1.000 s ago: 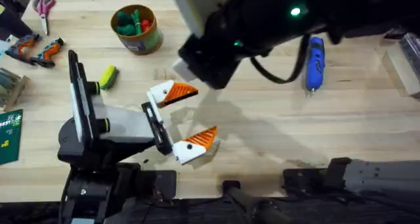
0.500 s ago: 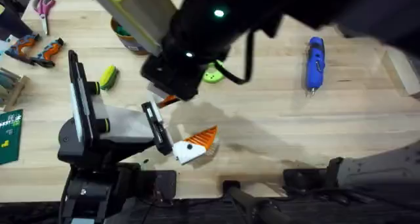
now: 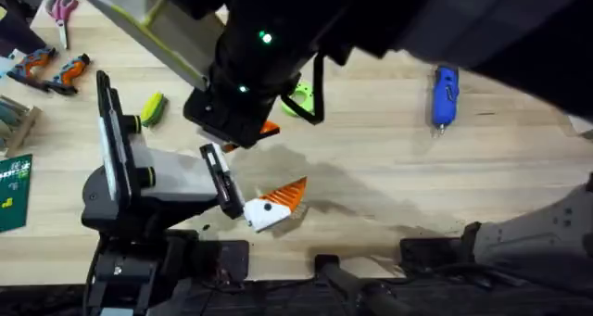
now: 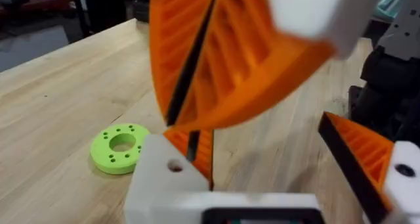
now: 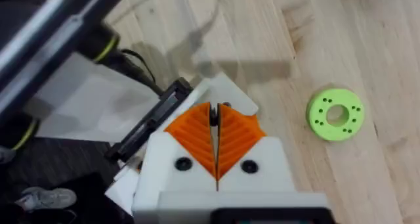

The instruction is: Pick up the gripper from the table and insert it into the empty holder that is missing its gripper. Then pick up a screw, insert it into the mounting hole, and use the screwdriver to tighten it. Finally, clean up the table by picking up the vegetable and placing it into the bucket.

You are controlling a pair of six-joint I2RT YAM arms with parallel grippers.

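While the right arm (image 3: 278, 38) hung large and dark over the left gripper (image 4: 275, 155), we saw the right gripper (image 5: 215, 117) with its ribbed orange pads pressed together on a thin dark sliver. We couldn't tell if it was a screw. The left jaws stood apart. The gripper (image 4: 200, 152), a ribbed orange wedge, sat against the holder (image 4: 172, 178), a white angular block with a round hole. Our risk call: misalignment at that hole could drop whatever was pinched or knock the wedge loose. The screwdriver (image 3: 445, 92), smooth and blue, lay well apart. The vegetable (image 3: 153, 107) lay beside the left arm.
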